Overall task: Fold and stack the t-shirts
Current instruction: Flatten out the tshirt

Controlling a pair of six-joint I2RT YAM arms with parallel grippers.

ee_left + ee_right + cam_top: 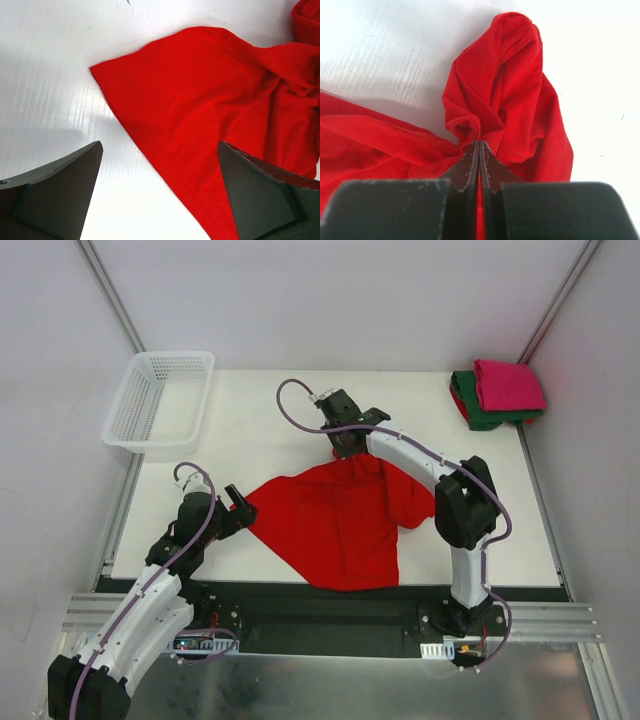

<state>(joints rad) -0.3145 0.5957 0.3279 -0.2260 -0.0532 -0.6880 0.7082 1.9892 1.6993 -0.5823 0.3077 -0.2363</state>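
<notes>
While clamping tight on a bunched ridge of the red t-shirt (335, 525), holding the right gripper (479, 150) just above the centre of the top view, jaws pressing flat together and cloth puckering out ahead of them in the right wrist view. Letting the rest of that shirt lie rumpled across the middle and lower middle of the white table (260, 430), one pointed corner reaching left. Hovering the left gripper (160, 146) beside that corner, at the lower left of the top view, gaping wide and grasping nothing.

Showing, in the upper right corner of the top view, the magenta t-shirt (508, 383) lying folded on the dark green t-shirt (478, 412). Judging from that, running roughly three quarters through: three folded and stacked, the rumpled red one not yet folded at all. Probably needing flattening, folding and carrying onto that pile. Sitting apart at the upper left, touching no cloth: the white basket (172, 356).
</notes>
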